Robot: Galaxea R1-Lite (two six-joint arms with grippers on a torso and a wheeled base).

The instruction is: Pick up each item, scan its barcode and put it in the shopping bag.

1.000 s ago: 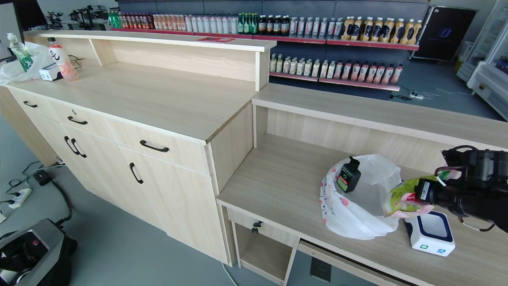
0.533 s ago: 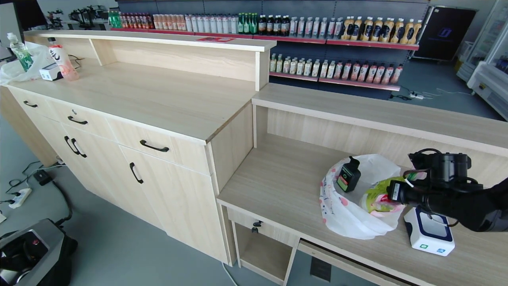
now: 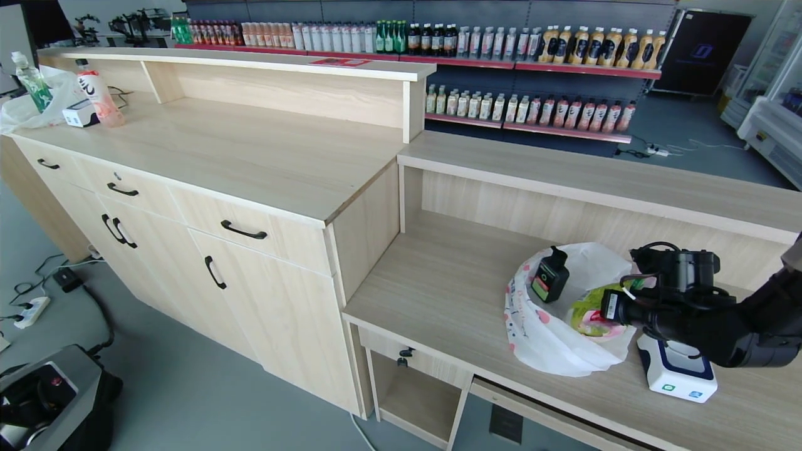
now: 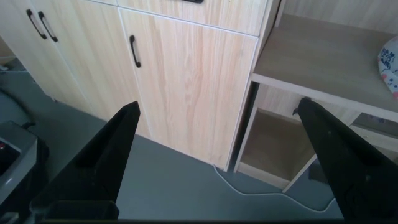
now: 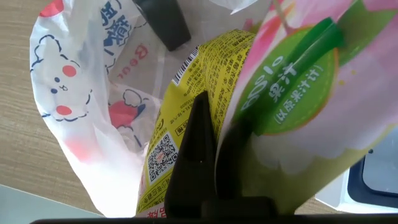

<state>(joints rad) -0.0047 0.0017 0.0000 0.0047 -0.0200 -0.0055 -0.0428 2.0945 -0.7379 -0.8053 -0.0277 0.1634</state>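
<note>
The right tool (image 3: 613, 308) is closed on a green, yellow and pink snack packet (image 3: 588, 311), which I hold over the open mouth of the white shopping bag (image 3: 546, 341). In the right wrist view, the tool (image 5: 214, 165) pinches the packet (image 5: 298, 93) at 1 edge, with the printed bag (image 5: 81, 106) spread beneath it. I cannot tell whether the packet touches the bag's lining.

Surroundings: 1 black item (image 3: 550, 275) with a green and red label leans inside the bag at its far rim, close to the packet. The white scanner (image 3: 680, 377) with its blue top sits on the lower surface (image 3: 438, 288) just beside the bag, partly covered by my right arm. Shelves (image 3: 532, 66) of drinks stand behind. On the upper surface, well apart, stand 2 bottles (image 3: 97, 94).

The left tool (image 4: 217, 104) is spread wide with nothing between its fingers, over the floor before a cabinet door (image 4: 186, 81).

The black item (image 5: 163, 22) is cut off at the right wrist view's edge.
</note>
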